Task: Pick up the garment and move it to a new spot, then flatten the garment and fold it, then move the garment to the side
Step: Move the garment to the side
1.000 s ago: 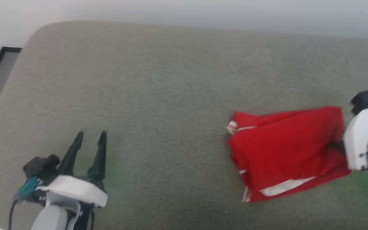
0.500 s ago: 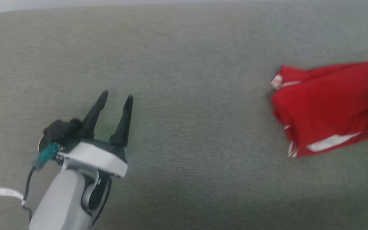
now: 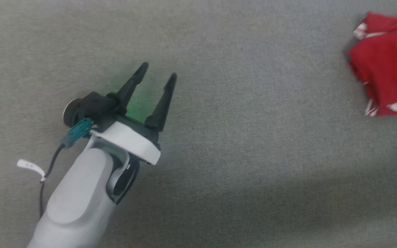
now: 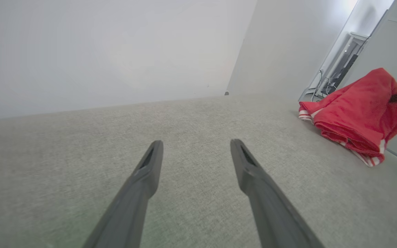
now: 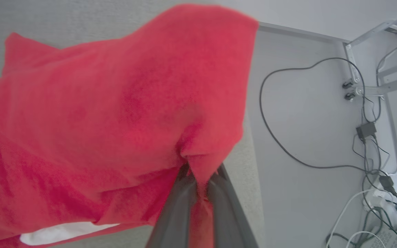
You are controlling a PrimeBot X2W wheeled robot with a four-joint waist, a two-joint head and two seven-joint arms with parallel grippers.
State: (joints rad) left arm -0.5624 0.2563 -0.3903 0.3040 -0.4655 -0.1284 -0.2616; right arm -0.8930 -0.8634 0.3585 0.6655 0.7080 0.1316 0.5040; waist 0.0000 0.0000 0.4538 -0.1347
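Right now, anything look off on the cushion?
Nothing damaged. The garment is a rumpled bundle, not flat, near the right edge of the grey cushion, with the right gripper shut on a fold. The left gripper is open and empty.

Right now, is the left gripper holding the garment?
No: the left gripper stands open over bare grey upholstery, with the garment well apart from it.

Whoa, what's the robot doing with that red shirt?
The robot's right tool is pinched shut on a fold of the red shirt, which sits bunched near the edge of the grey cushion. Its left tool is open and holds nothing, poised over bare cushion well away from the shirt.
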